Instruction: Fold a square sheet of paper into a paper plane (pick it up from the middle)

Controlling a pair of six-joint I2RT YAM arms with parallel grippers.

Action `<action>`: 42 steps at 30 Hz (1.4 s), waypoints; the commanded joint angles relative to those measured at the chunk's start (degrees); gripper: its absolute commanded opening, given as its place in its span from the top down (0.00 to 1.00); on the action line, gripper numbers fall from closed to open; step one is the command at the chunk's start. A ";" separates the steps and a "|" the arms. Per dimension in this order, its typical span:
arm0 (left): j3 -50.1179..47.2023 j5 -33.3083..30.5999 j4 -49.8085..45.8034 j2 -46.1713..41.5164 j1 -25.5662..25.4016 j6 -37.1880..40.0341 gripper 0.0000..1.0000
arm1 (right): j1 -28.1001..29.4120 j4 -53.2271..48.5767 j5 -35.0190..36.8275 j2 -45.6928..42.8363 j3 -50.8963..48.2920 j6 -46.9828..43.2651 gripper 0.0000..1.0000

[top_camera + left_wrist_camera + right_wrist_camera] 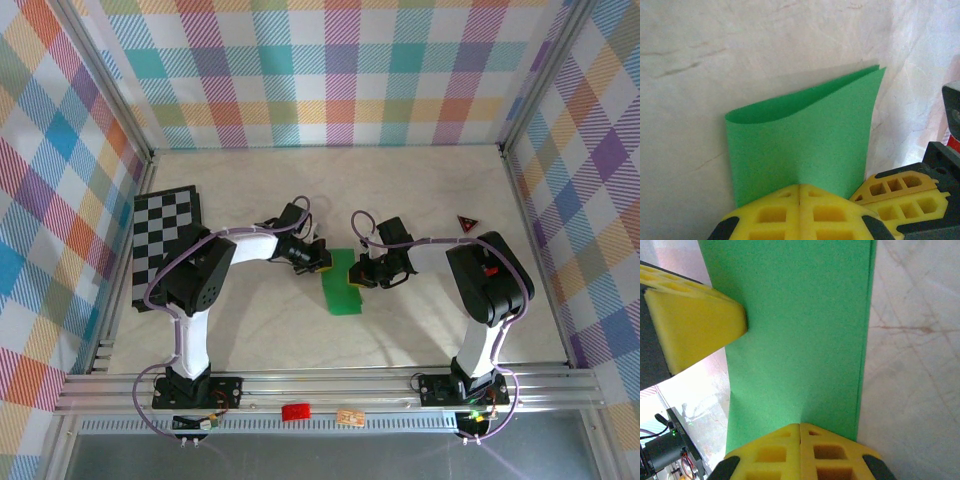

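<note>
Square sheet of paper [345, 292], pinched by left pincer [799, 194] and right pincer [800, 429], partly hidden.

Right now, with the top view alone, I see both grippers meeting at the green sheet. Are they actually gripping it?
Observer: Yes. The left wrist view shows the left gripper shut on an edge of the green sheet.
Operator: And the right?
Observer: In its wrist view, the right gripper is shut on the sheet too, with its pads together.
Operator: Is the sheet flat?
Observer: No. It is doubled over with a rounded bend that has not been pressed into a crease.
</note>
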 commanded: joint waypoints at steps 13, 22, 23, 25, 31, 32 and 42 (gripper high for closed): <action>1.74 -11.07 -1.83 0.10 5.33 -5.13 1.00 | -0.38 -6.45 9.13 3.95 -4.43 0.01 1.00; 0.81 -7.09 -0.39 -8.61 3.15 -4.35 1.00 | -0.49 -7.33 9.79 3.42 -3.83 0.14 1.00; 0.76 -5.29 0.68 -8.56 2.75 -4.14 1.00 | -0.49 -7.32 9.72 3.50 -3.65 0.26 1.00; 1.08 -2.71 1.63 -7.28 2.22 -3.93 1.00 | -0.49 -7.22 9.51 3.59 -3.43 0.44 1.00; 4.45 2.82 1.77 -0.85 1.12 -2.48 1.00 | -0.49 -7.84 9.66 3.76 -3.03 0.36 1.00; 4.92 2.77 1.65 -0.01 0.95 -2.15 1.00 | -0.49 -7.94 9.66 3.77 -2.90 0.25 1.00; 5.41 -4.22 -0.09 4.76 3.22 -0.89 1.00 | -0.55 -8.15 10.03 3.55 -3.20 0.24 1.00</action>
